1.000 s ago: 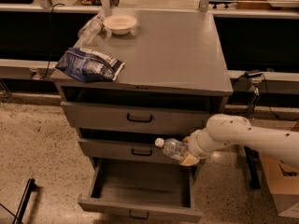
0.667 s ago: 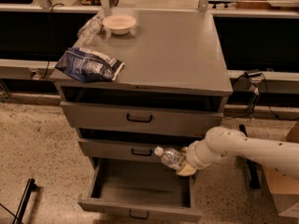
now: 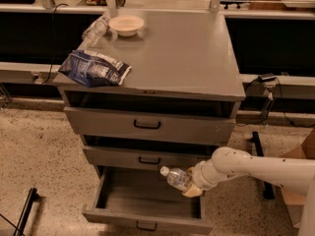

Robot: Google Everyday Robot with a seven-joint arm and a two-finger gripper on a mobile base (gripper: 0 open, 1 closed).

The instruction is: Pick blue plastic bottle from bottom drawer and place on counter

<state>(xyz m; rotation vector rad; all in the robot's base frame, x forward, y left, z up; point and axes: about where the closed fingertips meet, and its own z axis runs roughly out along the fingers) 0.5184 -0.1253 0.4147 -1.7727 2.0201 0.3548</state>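
While your pincer grips the blue plastic bottle by its base above the open bottom drawer, it has sunk lower than a second ago. You're drifting away from the table, down toward the open drawer.

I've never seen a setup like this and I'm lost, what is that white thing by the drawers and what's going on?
That white tube is a robot arm ending in a two-finger claw. The one picture looks down from the front on a grey three-drawer cabinet. The claw is closed on a small water bottle, held above the open bottom drawer. On the counter lie a dark blue snack bag, a white bowl and another clear bottle.
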